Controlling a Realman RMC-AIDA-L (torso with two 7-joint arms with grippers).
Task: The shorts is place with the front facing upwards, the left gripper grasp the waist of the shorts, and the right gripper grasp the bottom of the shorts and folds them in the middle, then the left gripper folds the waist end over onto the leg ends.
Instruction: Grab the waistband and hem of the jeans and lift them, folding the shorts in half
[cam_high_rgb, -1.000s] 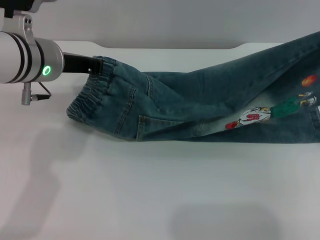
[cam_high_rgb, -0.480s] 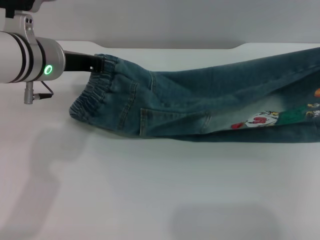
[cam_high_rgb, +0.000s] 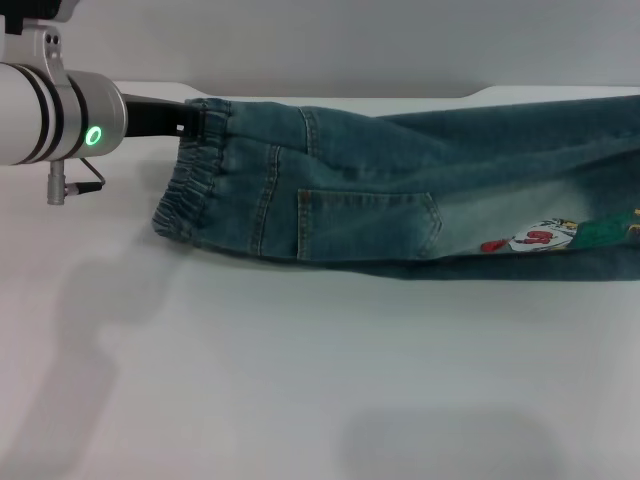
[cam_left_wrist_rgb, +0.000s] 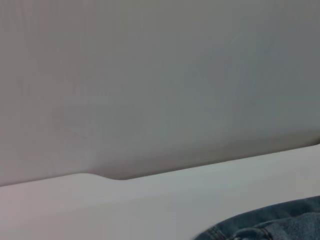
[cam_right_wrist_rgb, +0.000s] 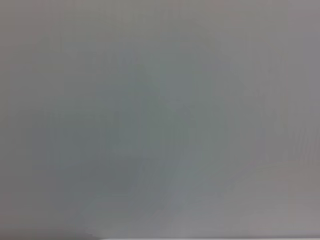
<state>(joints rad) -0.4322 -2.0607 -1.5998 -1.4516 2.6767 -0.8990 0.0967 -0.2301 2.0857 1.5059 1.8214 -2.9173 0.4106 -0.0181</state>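
The blue-green denim shorts (cam_high_rgb: 400, 210) hang stretched across the table, folded lengthwise, with a stitched pocket (cam_high_rgb: 365, 222) and a colourful cartoon print (cam_high_rgb: 535, 238) facing me. The gathered waist (cam_high_rgb: 185, 190) is at the left. My left gripper (cam_high_rgb: 190, 118), a black claw on the green-lit arm, is shut on the upper corner of that band. The legs run off the right edge, so the leg ends and the right gripper are out of view. The left wrist view catches a bit of denim (cam_left_wrist_rgb: 270, 227). Only plain grey fills the right wrist view.
The white table (cam_high_rgb: 300, 380) spreads out in front of the shorts, and arm shadows fall on it at the left and near the front. Its far edge (cam_left_wrist_rgb: 150, 172) meets a grey wall.
The shorts have been pulled tauter and flatter. Their right end has dropped and the pocket panel now shows more fully. The waist has shifted slightly to the right with my left gripper.
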